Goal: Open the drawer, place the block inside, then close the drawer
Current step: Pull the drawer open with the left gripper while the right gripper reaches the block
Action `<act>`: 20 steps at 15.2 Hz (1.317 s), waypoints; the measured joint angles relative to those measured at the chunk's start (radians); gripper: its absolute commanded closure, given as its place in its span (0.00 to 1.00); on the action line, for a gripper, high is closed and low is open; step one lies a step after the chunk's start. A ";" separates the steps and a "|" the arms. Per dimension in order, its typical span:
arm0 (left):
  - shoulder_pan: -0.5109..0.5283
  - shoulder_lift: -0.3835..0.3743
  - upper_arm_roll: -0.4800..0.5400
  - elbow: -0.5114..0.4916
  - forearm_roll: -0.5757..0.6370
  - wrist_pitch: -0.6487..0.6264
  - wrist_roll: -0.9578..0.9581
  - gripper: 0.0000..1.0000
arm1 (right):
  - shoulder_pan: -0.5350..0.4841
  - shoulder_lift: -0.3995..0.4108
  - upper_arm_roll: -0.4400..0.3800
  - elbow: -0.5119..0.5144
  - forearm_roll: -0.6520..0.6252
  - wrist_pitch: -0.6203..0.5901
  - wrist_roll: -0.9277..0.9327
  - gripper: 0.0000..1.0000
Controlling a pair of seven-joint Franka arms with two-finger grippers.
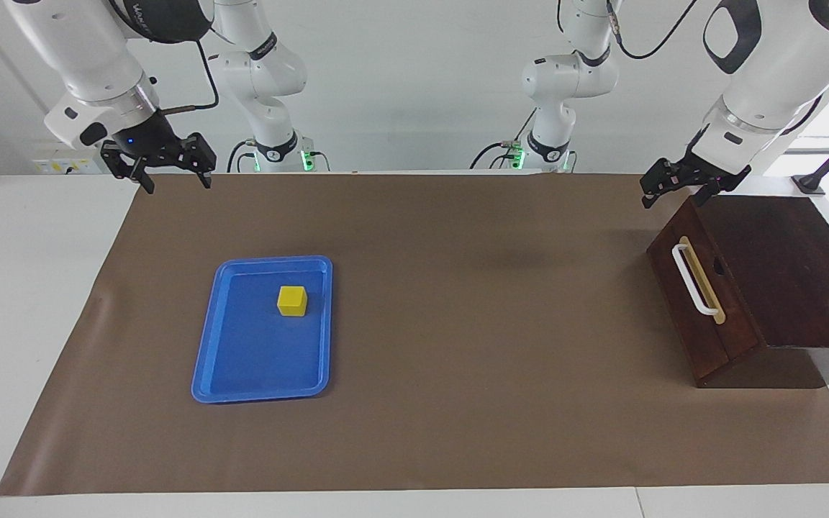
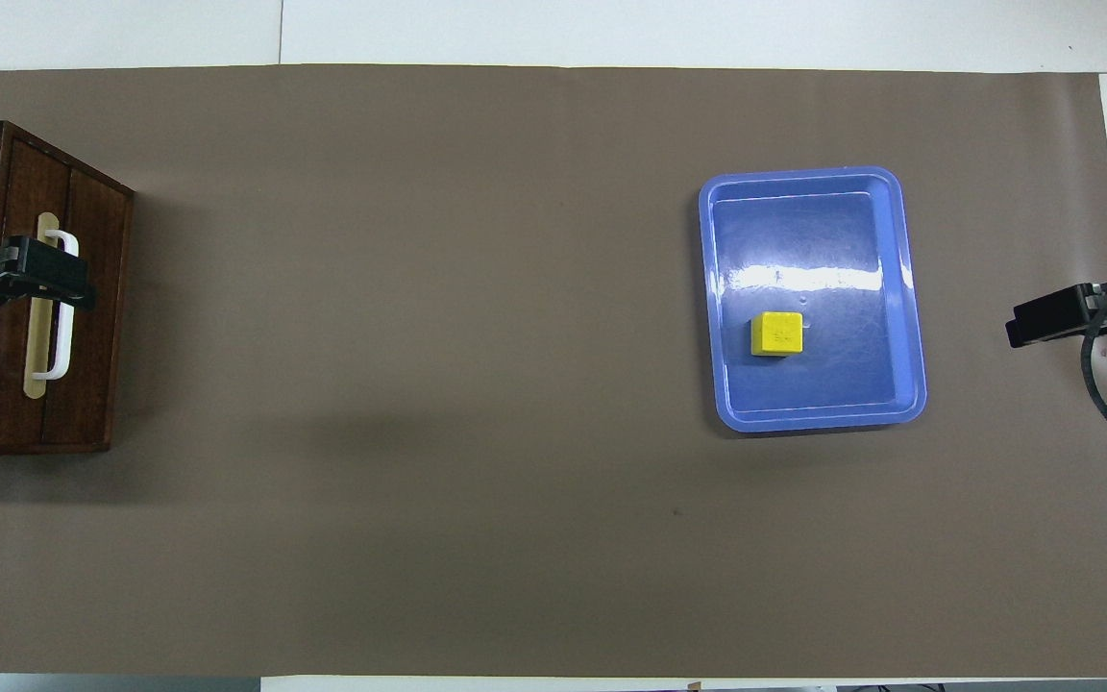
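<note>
Drawer (image 1: 702,288) shut. Block (image 1: 292,301) in blue tray (image 1: 242,388). Left gripper (image 1: 681,188) above drawer, right gripper (image 1: 173,175) above mat's robot-side edge; fingers wide, empty.

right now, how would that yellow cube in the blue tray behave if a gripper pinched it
The yellow cube has flat faces and sits squarely, so it probably won't roll or tip. It looks rigid and small, likely light. The blue tray under it looks glossy, so a sideways nudge might slide it.

We see open brown mat (image 1: 486,324) between the blue tray (image 1: 209,360) and the drawer (image 1: 702,316). Nothing crowds the block (image 1: 292,301) or the drawer's handle (image 1: 695,280).
</note>
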 measured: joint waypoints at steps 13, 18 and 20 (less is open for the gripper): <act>-0.024 -0.044 -0.004 -0.318 0.232 0.440 0.017 0.00 | 0.000 -0.002 0.000 -0.008 0.000 0.003 -0.088 0.00; -0.018 0.041 0.004 -0.389 0.378 0.598 0.017 0.00 | -0.010 -0.063 -0.001 -0.185 0.000 0.189 -0.356 0.00; -0.002 0.071 0.006 -0.415 0.409 0.661 0.017 0.00 | -0.012 -0.099 -0.001 -0.282 0.010 0.263 -0.421 0.00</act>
